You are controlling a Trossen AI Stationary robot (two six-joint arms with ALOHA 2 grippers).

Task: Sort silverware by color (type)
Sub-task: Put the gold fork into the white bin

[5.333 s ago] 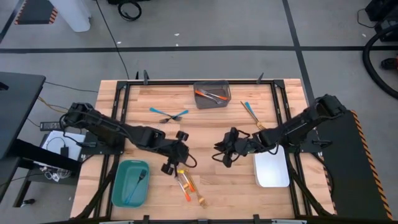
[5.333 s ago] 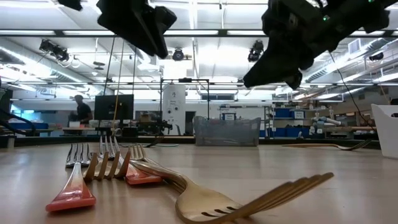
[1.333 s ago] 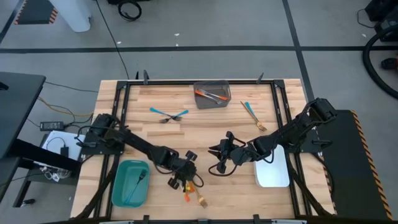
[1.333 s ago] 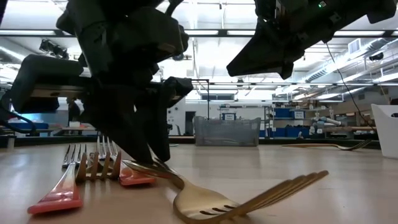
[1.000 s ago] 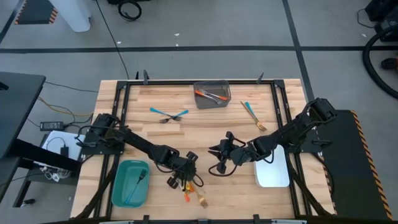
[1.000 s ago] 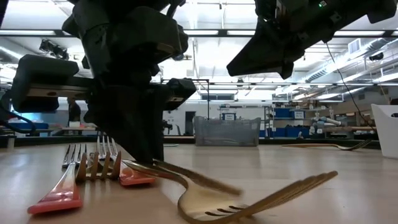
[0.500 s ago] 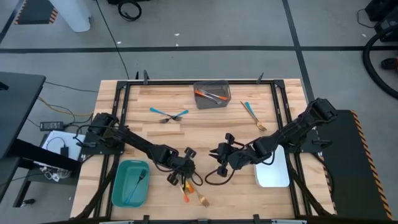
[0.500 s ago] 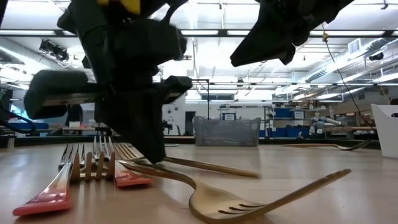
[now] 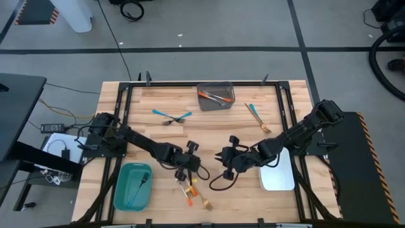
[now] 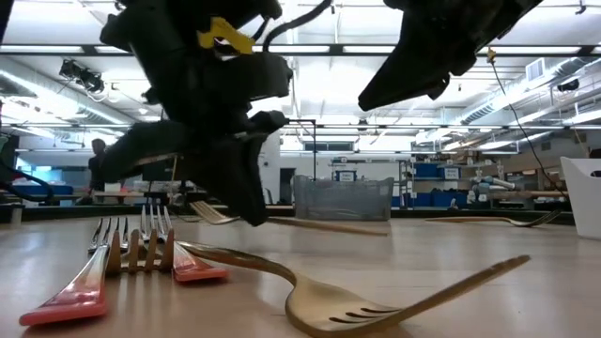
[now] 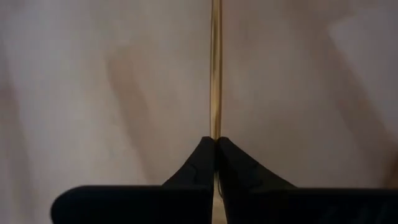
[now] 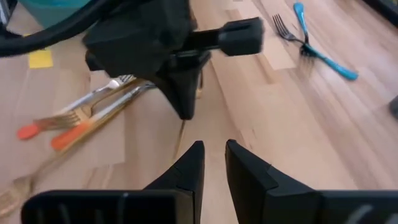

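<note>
My left gripper [image 9: 185, 170] stands over the table's near middle, shut on a slim gold fork [image 10: 310, 225]. Just nearer lies a small pile of silverware [image 9: 192, 192]: orange-handled forks [image 10: 103, 272] and two more gold forks [image 10: 376, 300], all flat on the wood. My right gripper [image 9: 221, 163] hovers close beside the left one [image 12: 180, 93], on its right. Its fingers [image 12: 214, 155] are a little apart with nothing between them. Two blue forks [image 9: 172, 117] lie at the far left, and a blue and a gold piece [image 9: 258, 118] at the far right. My left gripper pinches the gold fork's thin handle [image 11: 216, 127] between its two fingertips, closer to the head than to the free end. The fingers come from above, pointing down. The fork hangs about level, just clear of the table, its head [image 10: 208, 210] on one side of the fingers and its handle on the other.
A grey bin [image 9: 216, 96] with orange-handled pieces stands at the far middle. A teal bin [image 9: 123, 190] holding one dark piece is near left, and a white bin [image 9: 276, 174] near right. Bare wood lies between the grippers and the grey bin.
My left gripper has taken hold of a gold fork in the pile and carried it up and toward the far edge, clear of the table. Another gold fork has shifted a little on the wood. My right gripper has edged toward the left one.
</note>
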